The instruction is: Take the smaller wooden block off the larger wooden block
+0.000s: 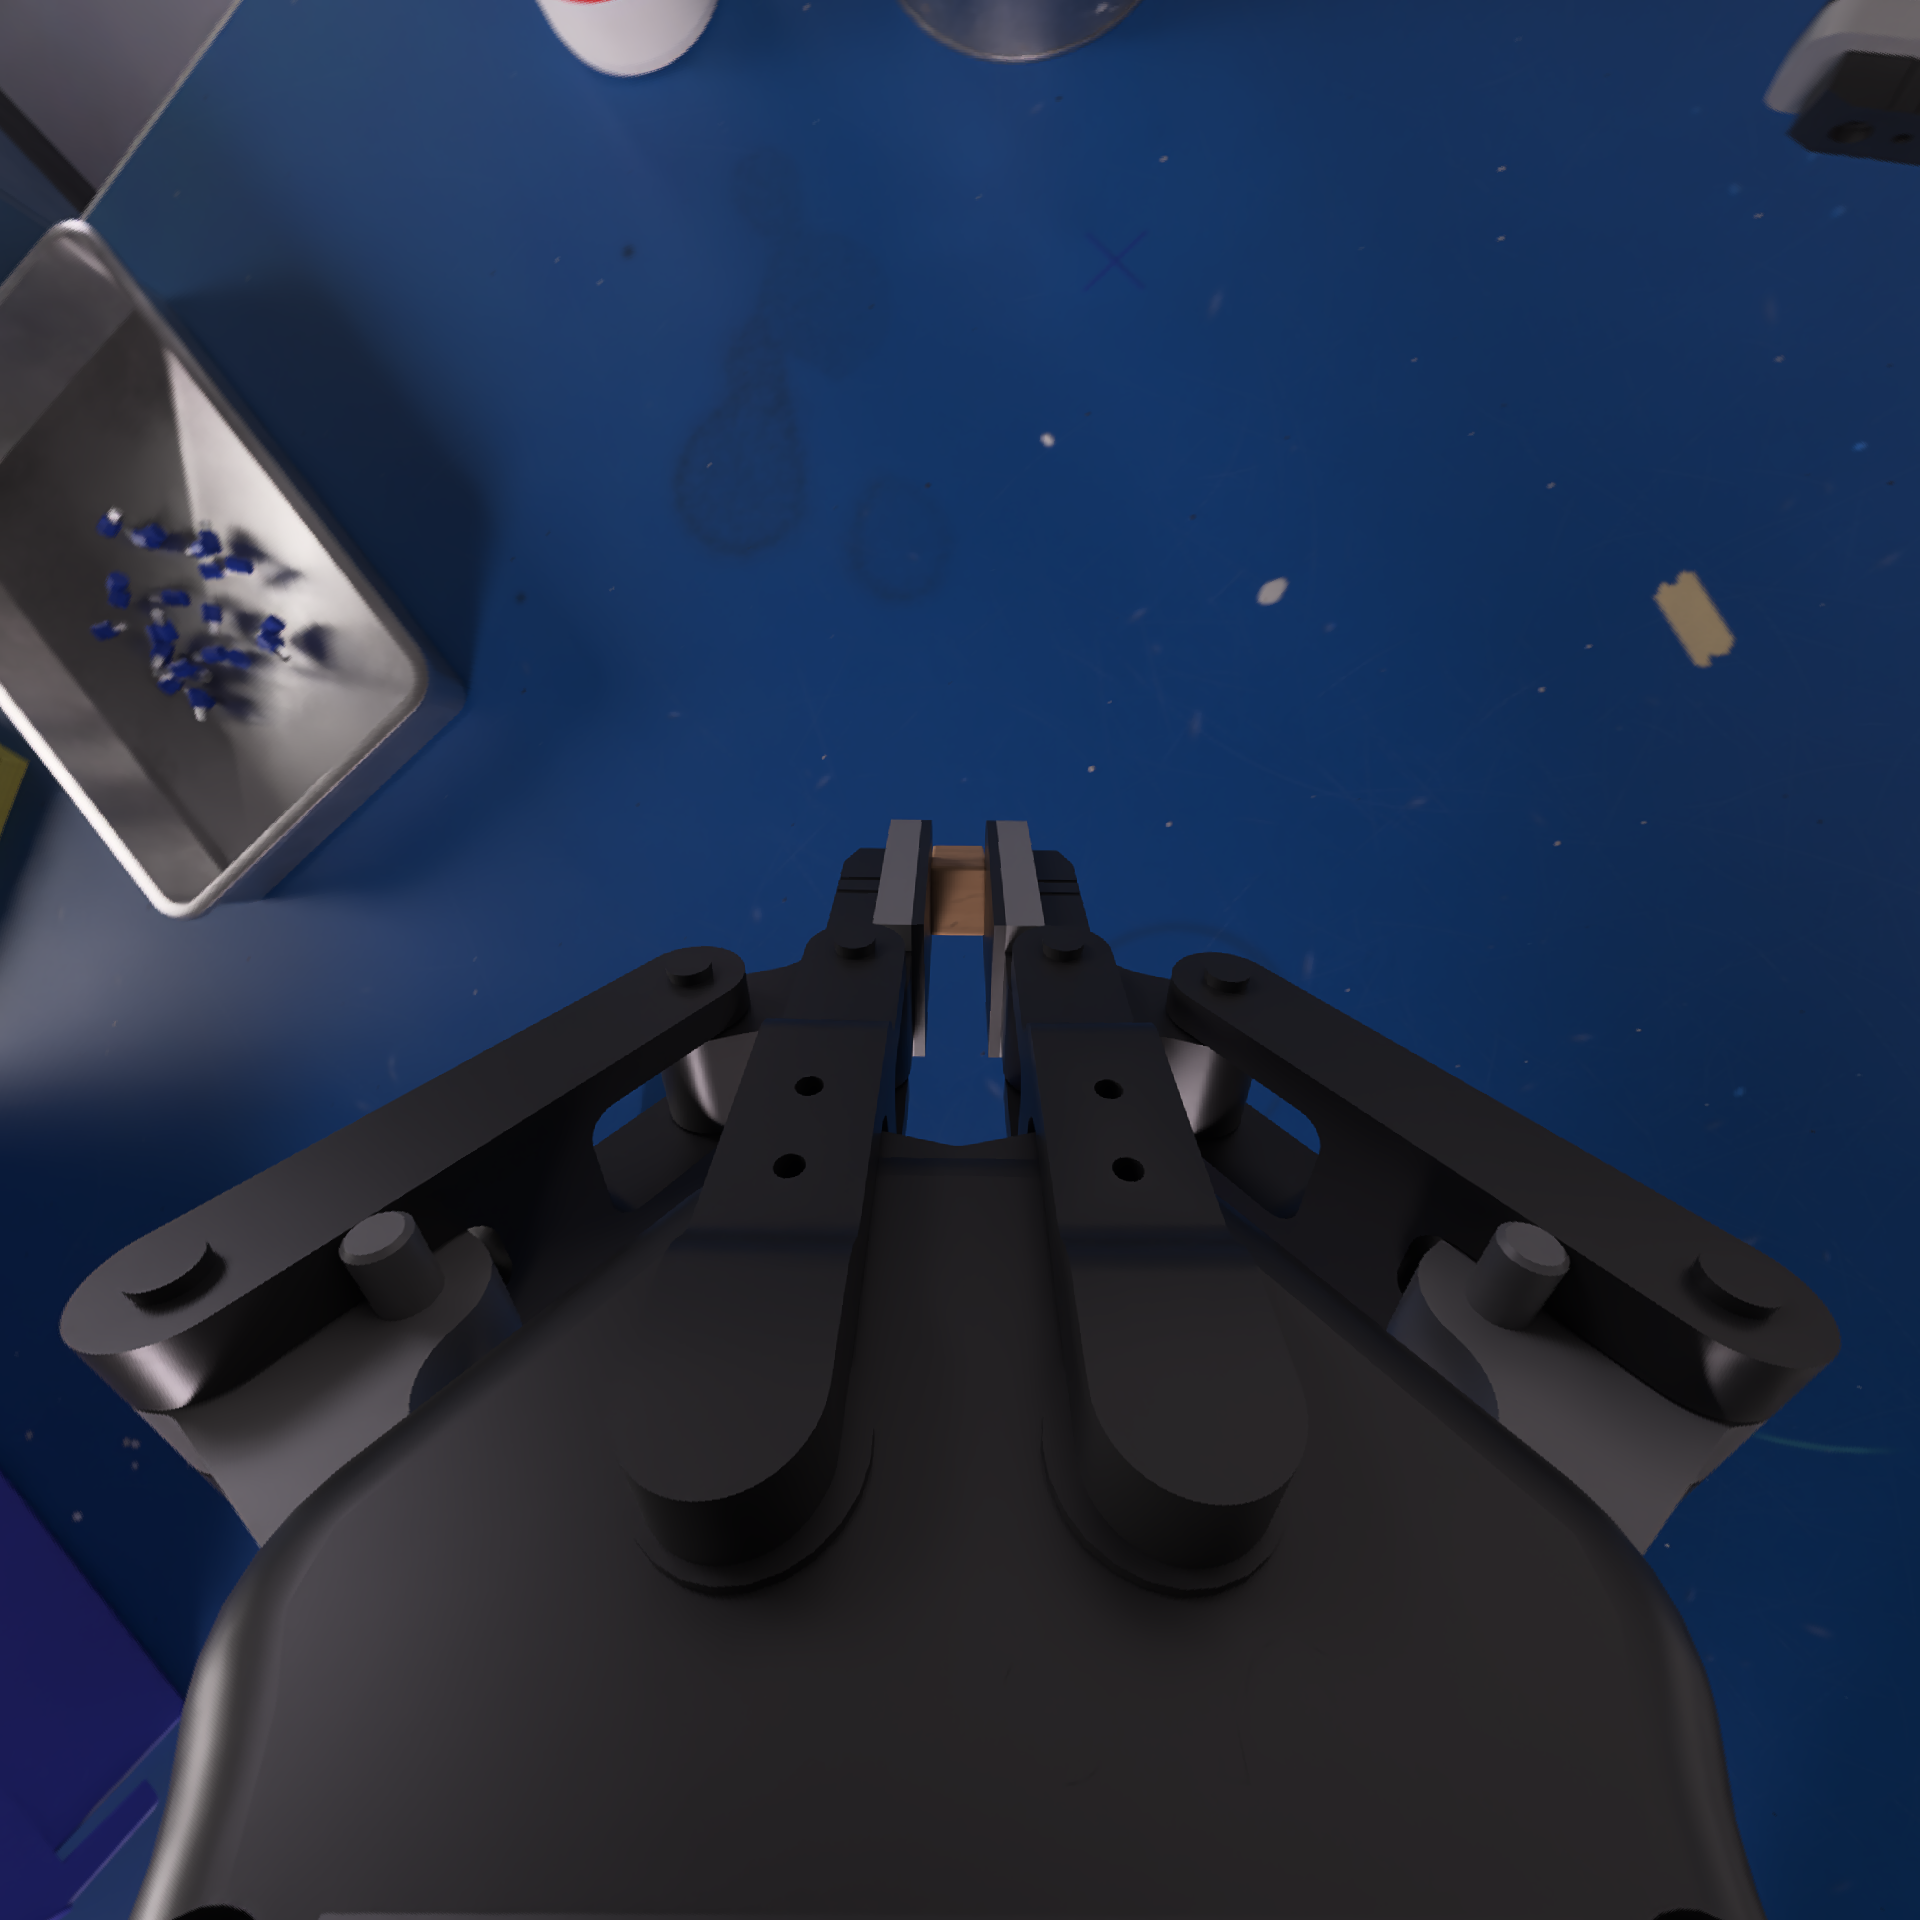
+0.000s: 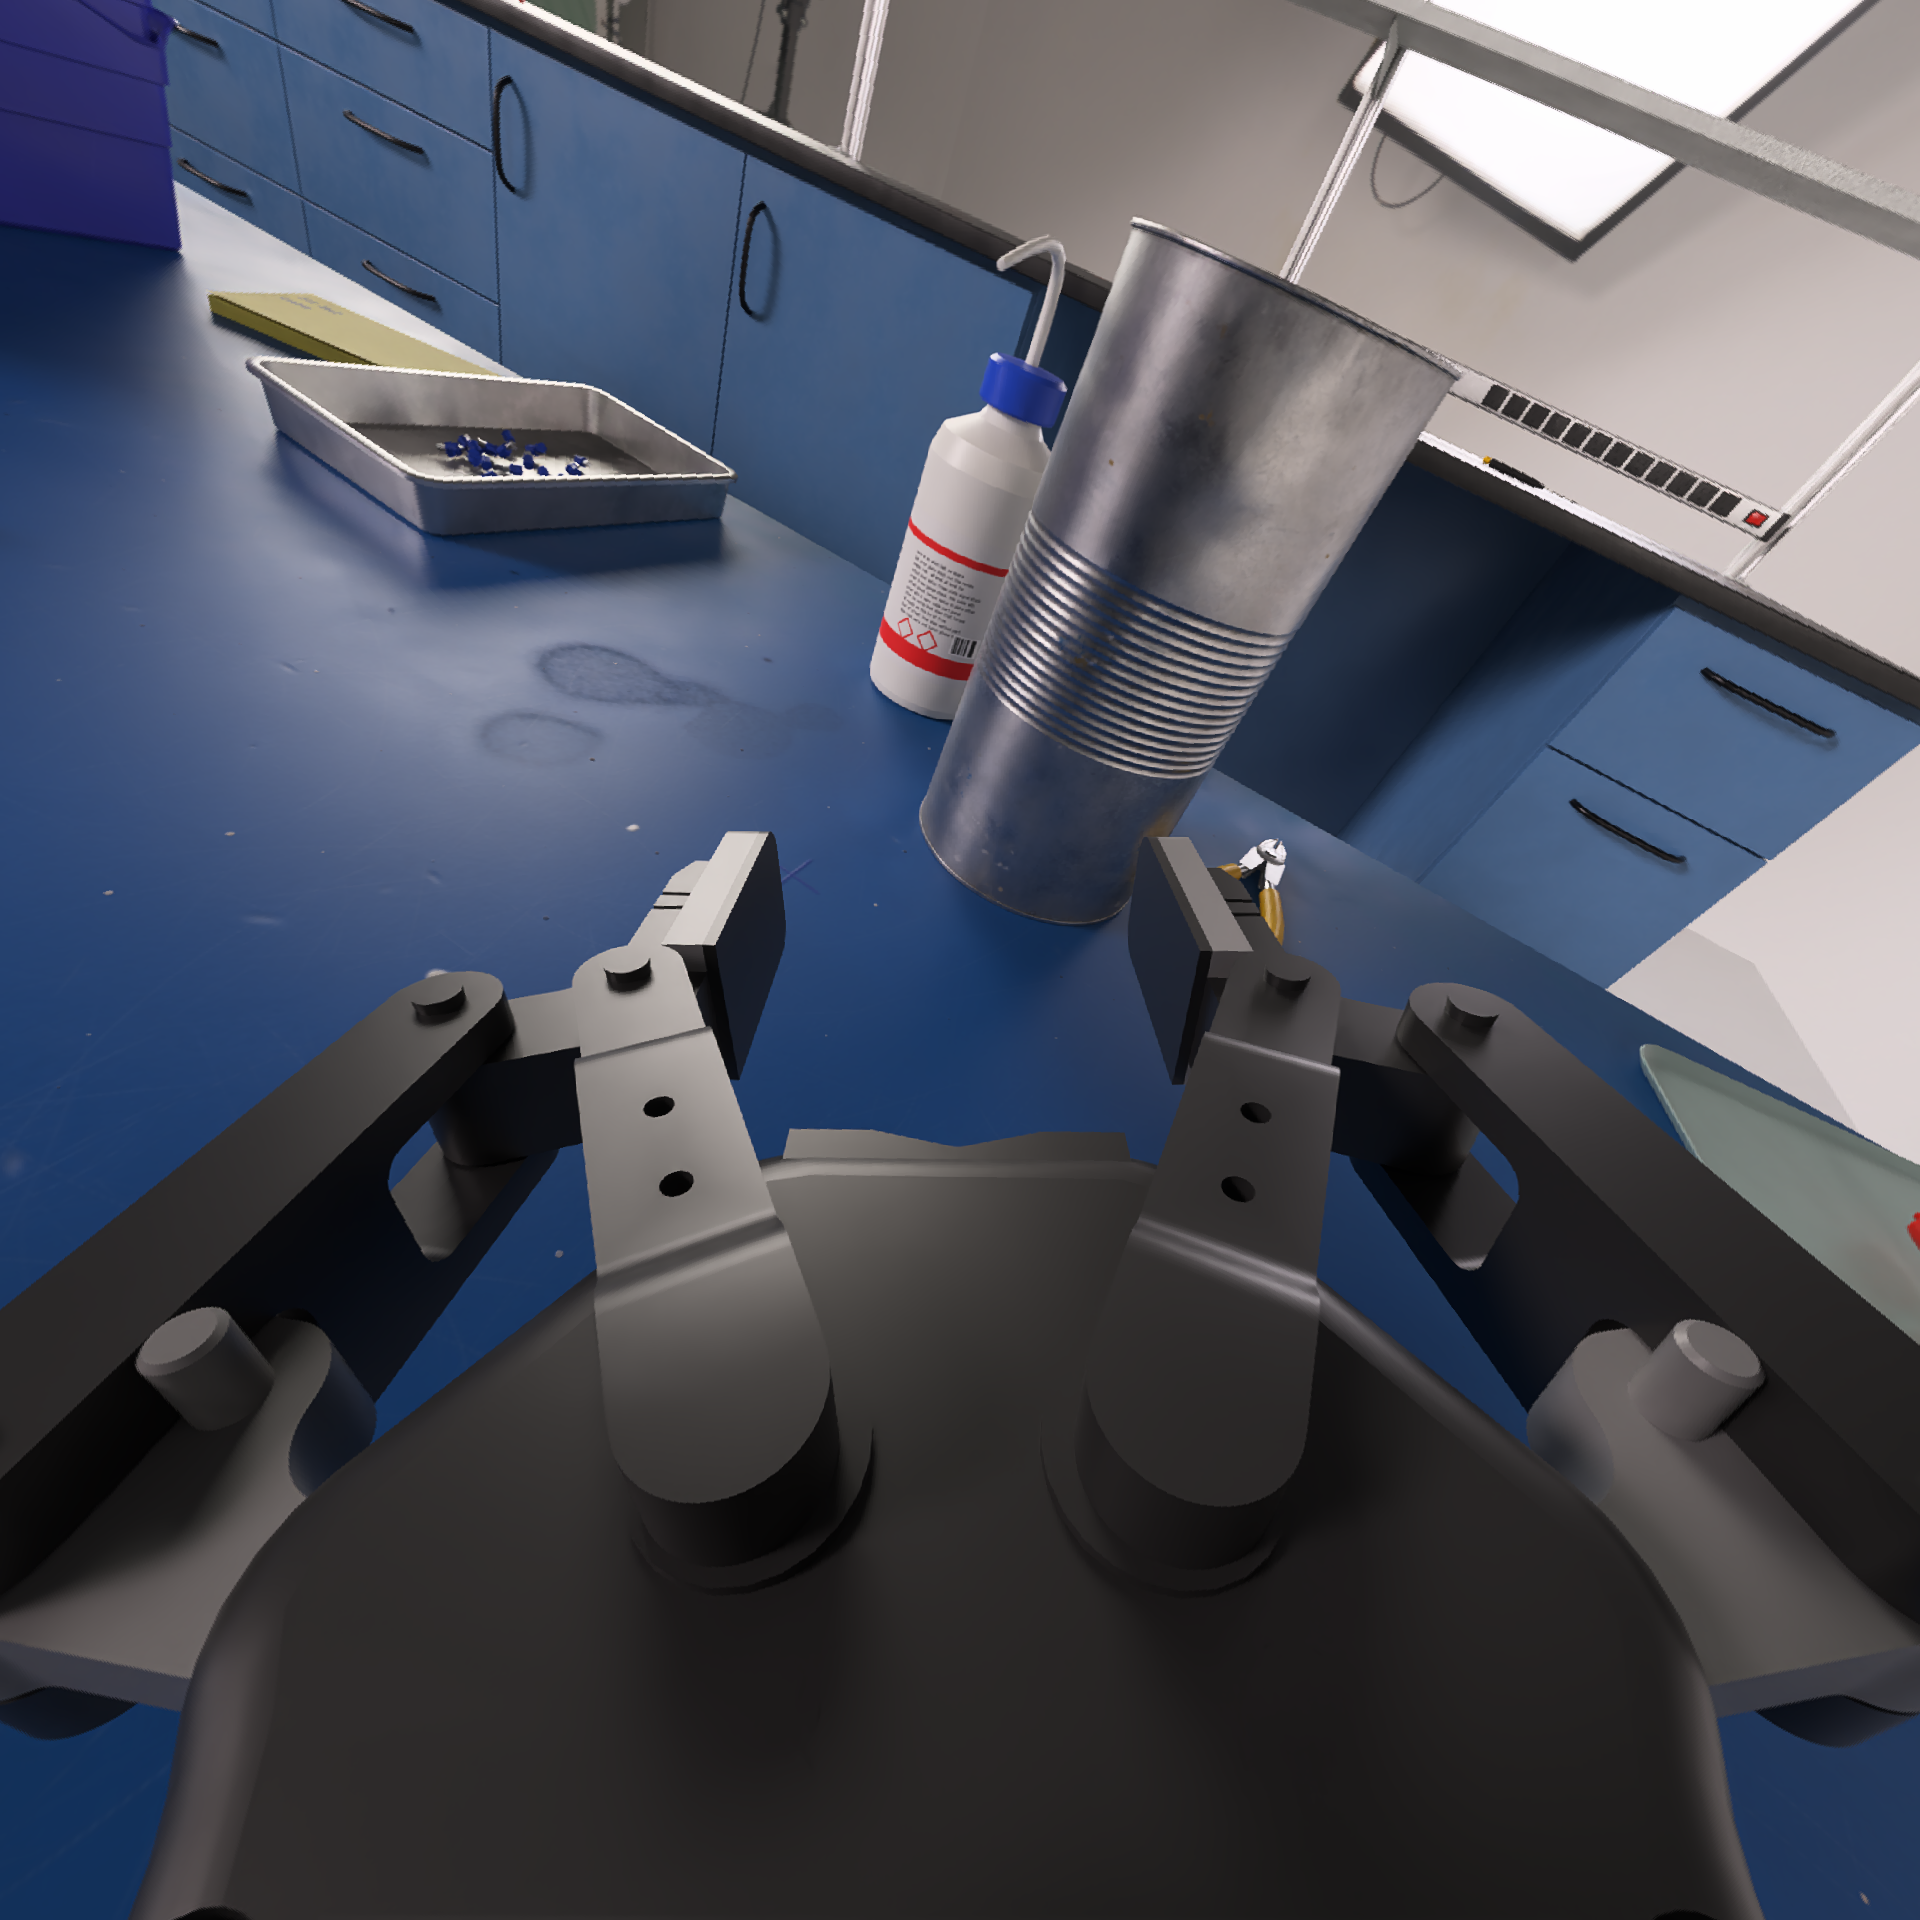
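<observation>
In the left wrist view my left gripper [image 1: 957, 878] is shut on a small light wooden block [image 1: 957, 896], held between its two pads above the blue table [image 1: 1143, 520]. The larger wooden block is not in either view. In the right wrist view my right gripper [image 2: 956, 935] is open and empty, low over the blue table [image 2: 312, 831], with a tall metal can [image 2: 1164, 582] just beyond its fingertips.
A metal tray [image 1: 343, 790] with several small blue pieces sits at the left; it also shows in the right wrist view [image 2: 488, 499]. A white squeeze bottle [image 2: 961, 540] stands behind the can. Small pliers [image 2: 1262, 878] lie by the right finger. A tape scrap [image 1: 1694, 621] lies on the table.
</observation>
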